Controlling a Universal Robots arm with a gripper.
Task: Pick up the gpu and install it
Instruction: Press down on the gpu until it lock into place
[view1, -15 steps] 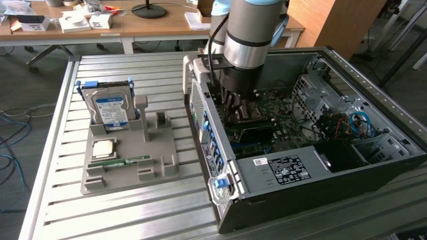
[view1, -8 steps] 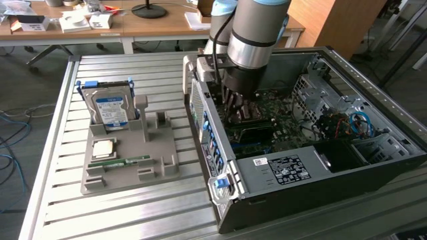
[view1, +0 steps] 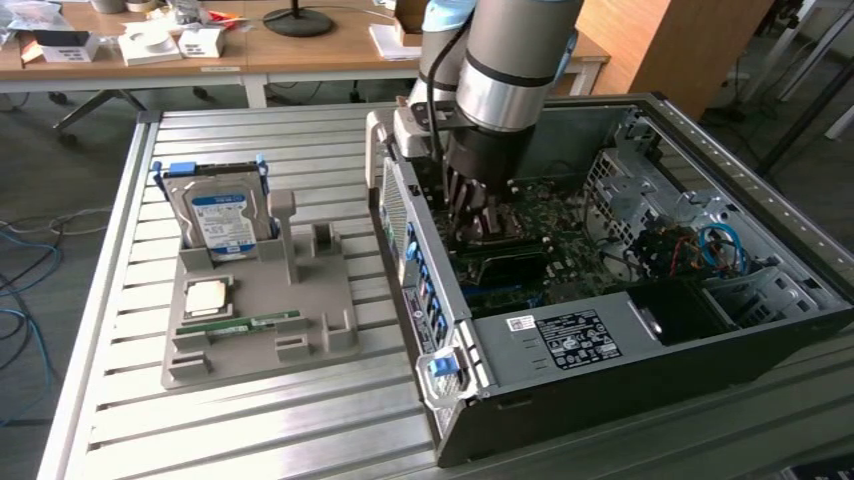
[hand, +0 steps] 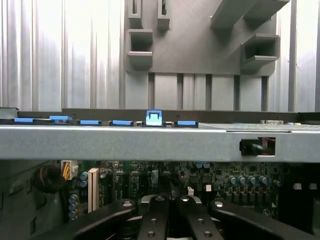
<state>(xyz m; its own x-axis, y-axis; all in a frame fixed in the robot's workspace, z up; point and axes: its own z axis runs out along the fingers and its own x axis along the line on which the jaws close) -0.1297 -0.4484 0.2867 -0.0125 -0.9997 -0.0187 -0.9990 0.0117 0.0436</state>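
Claw (view1: 483, 205): closed, the fingers drawn together, reaching down into the open computer case (view1: 747, 330) just above the motherboard (view1: 534, 215); in the wrist view the claw (hand: 170, 210) hangs low over the board, behind the case's grey edge.
Gpu: I cannot tell where it is for certain; anything pinched between the fingers is hidden by them, so a grip on it is not confirmed.
Holder (view1: 314, 330): grey, on the slatted tabletop (view1: 267, 420) beside the case, carrying the hard drive (view1: 220, 220), a processor chip (view1: 207, 297) and the memory stick (view1: 240, 322).
Handling, as a judgement: the gpu should be light and stiff but fragile, with smooth faces that could slip.
Where to hold, as a judgement: along the bare upper board edge near the bracket, clear of the fan and the contact edge.
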